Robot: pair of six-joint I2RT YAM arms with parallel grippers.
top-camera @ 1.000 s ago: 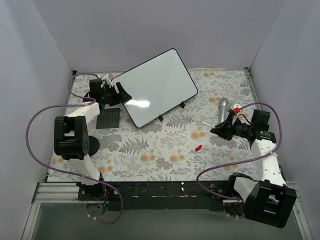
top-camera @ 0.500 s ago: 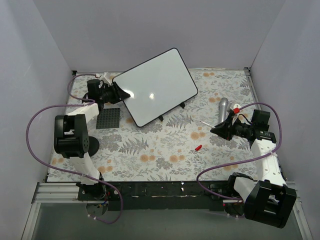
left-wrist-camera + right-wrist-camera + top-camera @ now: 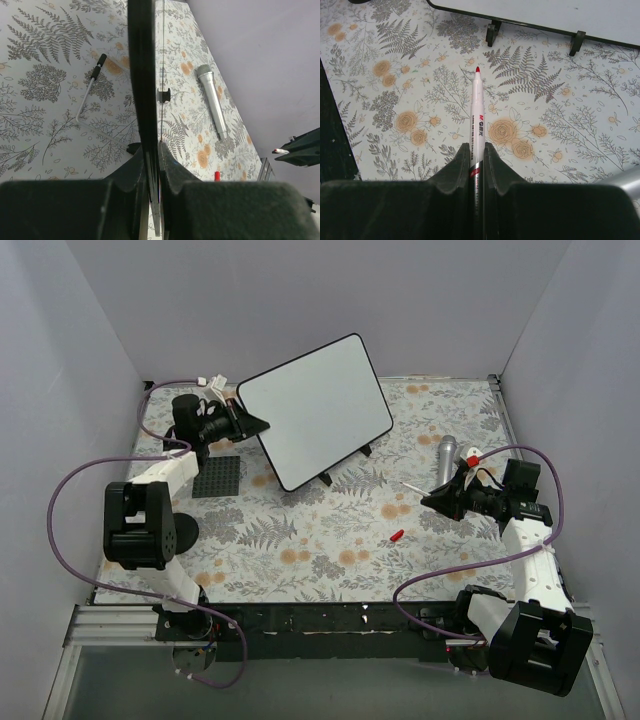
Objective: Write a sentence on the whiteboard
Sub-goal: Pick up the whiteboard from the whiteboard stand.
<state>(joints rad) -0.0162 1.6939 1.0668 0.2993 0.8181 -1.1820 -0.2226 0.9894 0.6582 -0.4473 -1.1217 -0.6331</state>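
While the left gripper (image 3: 243, 421) moves upward, its jaws are pressed together on the left edge of the whiteboard (image 3: 318, 408). The board sits tilted at the back of the floral table (image 3: 330, 550), left of centre. The right gripper (image 3: 443, 500) pinches a red-tipped marker (image 3: 477, 110), tip toward the board, well apart from it. A red cap (image 3: 397, 536) lies loose mid-table. A silver microphone (image 3: 447, 454) lies near the right gripper.
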